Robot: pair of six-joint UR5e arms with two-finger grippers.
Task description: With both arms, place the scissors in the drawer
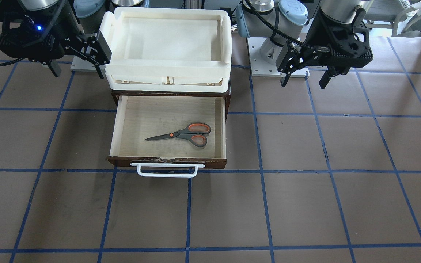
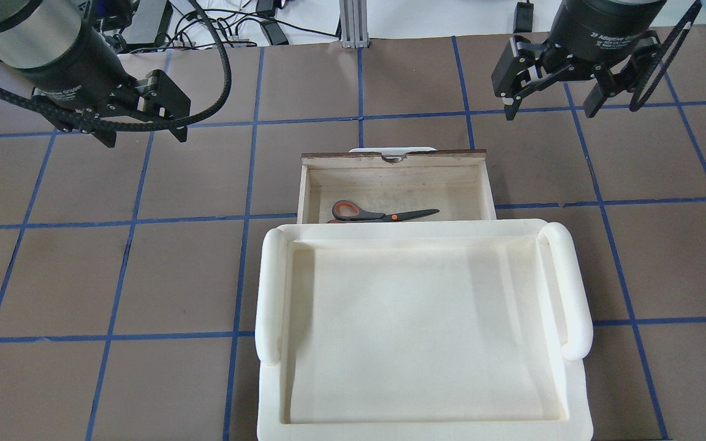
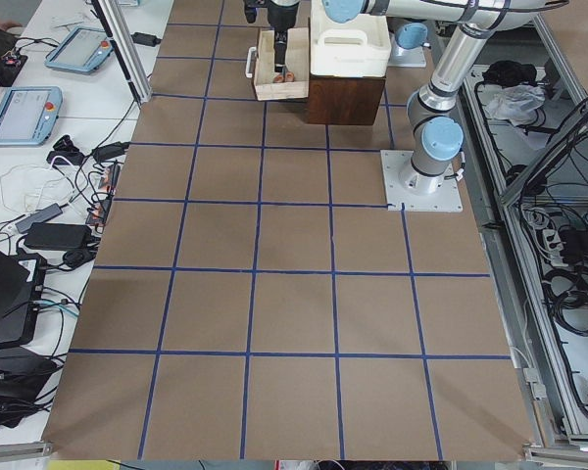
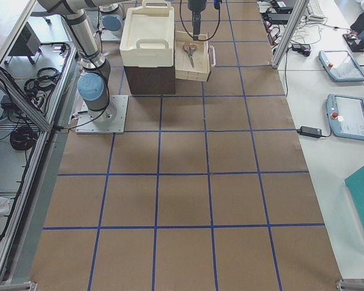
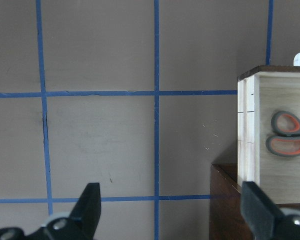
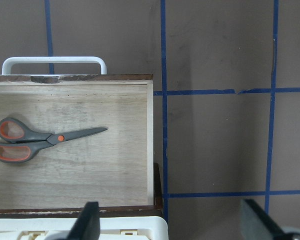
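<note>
The scissors (image 1: 185,135) lie flat on the pale floor of the open drawer (image 1: 166,160), handles toward my left side and blades toward my right. They also show in the overhead view (image 2: 383,214) and in both wrist views (image 5: 287,135) (image 6: 45,142). My left gripper (image 2: 144,138) is open and empty, hovering above the table to the left of the drawer (image 2: 390,160). My right gripper (image 2: 549,113) is open and empty, hovering to the drawer's right. Neither gripper touches anything.
A cream-white plastic tray (image 2: 426,422) sits on top of the dark brown cabinet and covers the drawer's back part. The drawer's white bar handle (image 1: 166,171) faces away from me. Brown table with blue tape grid lies all around.
</note>
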